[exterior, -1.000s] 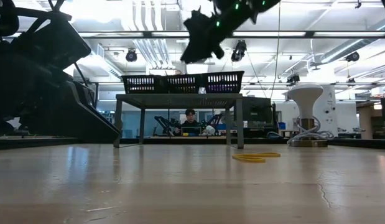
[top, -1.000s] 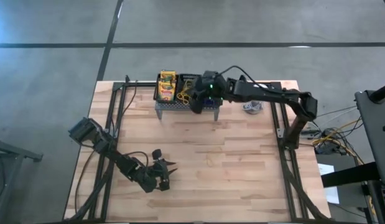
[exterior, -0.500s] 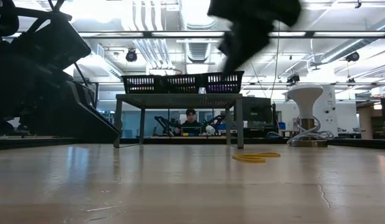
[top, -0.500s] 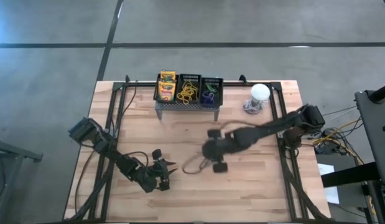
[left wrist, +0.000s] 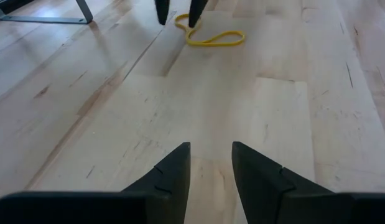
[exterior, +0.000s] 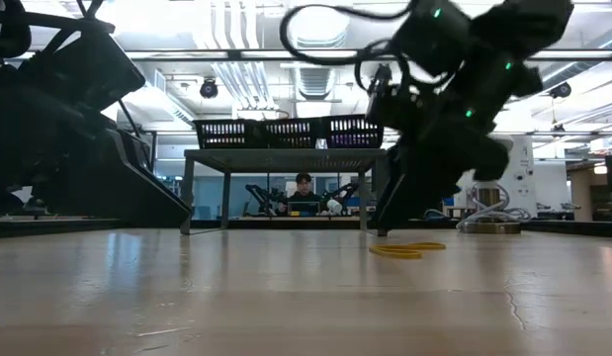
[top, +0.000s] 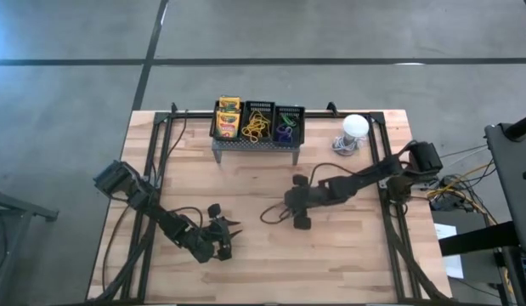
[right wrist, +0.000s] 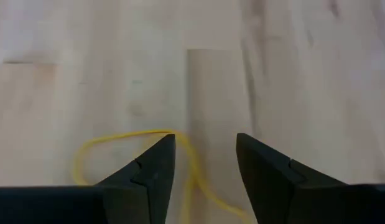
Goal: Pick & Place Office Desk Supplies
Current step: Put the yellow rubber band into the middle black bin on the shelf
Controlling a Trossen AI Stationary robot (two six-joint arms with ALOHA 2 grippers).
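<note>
Fingers (right wrist: 158, 168) of the right gripper (right wrist: 201, 171) stand spread apart and empty, lowered over the wooden counter (top: 330, 255), with a yellow band loop (right wrist: 111, 146) lying flat on the boards right under them: one strand runs into the gap between the two fingers and the rest curves out past one finger. Beyond those fingers, at the counter's far edge, the grey perforated stand (top: 254, 146) carries three black mesh baskets (top: 258, 123) side by side; one holds yellow-and-green crayon boxes (top: 228, 117), the middle one a tangle of yellow loops (top: 257, 127), the third purple and green loops (top: 285, 132). A white dome object (top: 354, 127) sits beside the stand. Well away from the right fingers, the left gripper (left wrist: 211, 165) rests low at the near side of the counter, its fingers (left wrist: 173, 174) parted with a small gap and nothing between them; far ahead of them lie the same yellow loop and the right arm's two fingertips, just above it.
</note>
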